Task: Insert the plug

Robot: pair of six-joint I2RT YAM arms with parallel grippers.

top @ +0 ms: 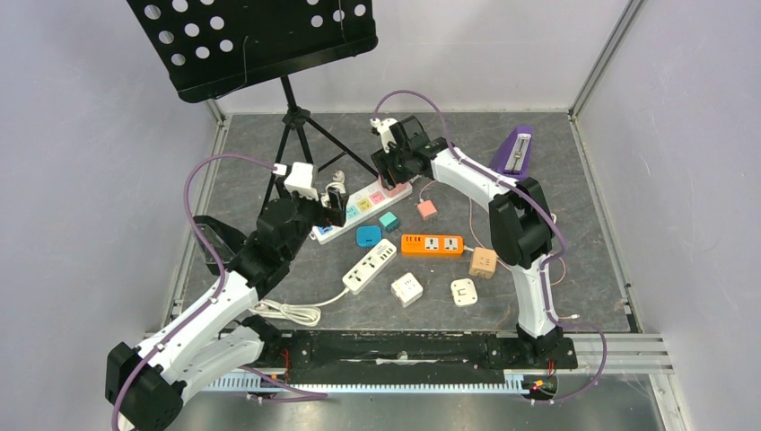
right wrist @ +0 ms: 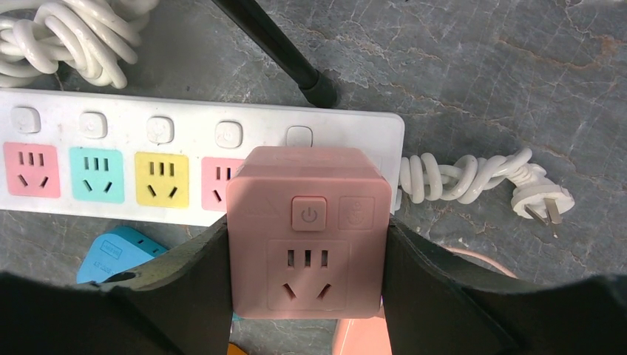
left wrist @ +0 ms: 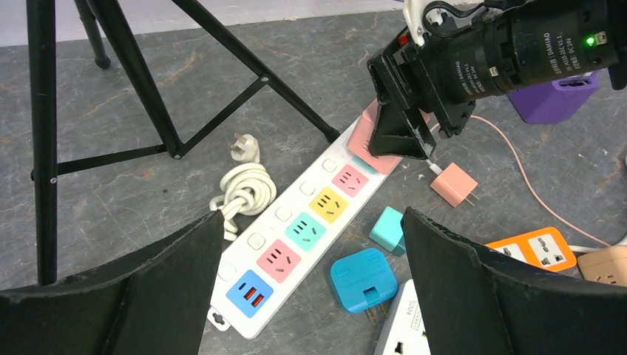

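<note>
My right gripper point(right wrist: 307, 277) is shut on a pink cube plug point(right wrist: 307, 237), its fingers point(right wrist: 185, 288) pressing both sides. The plug is over the end socket of the white power strip point(right wrist: 200, 126), which has coloured sockets; its prongs are hidden. In the top view the right gripper point(top: 392, 166) is at the strip's point(top: 363, 205) far end. My left gripper point(top: 334, 205) hovers over the strip's near end. In the left wrist view the left gripper point(left wrist: 312, 222) is wide open and holds nothing, with the strip point(left wrist: 285, 214) below and the pink plug point(left wrist: 373, 151) under the right gripper point(left wrist: 403, 122).
A music stand's tripod point(top: 292, 135) stands just behind the strip, one foot point(right wrist: 322, 92) close to the plug. The strip's coiled cord point(left wrist: 244, 188) lies beside it. A blue adapter point(top: 368, 236), teal cube point(top: 389, 220), small pink charger point(top: 427, 209), orange strip point(top: 432, 244) and white strip point(top: 370, 266) lie in front.
</note>
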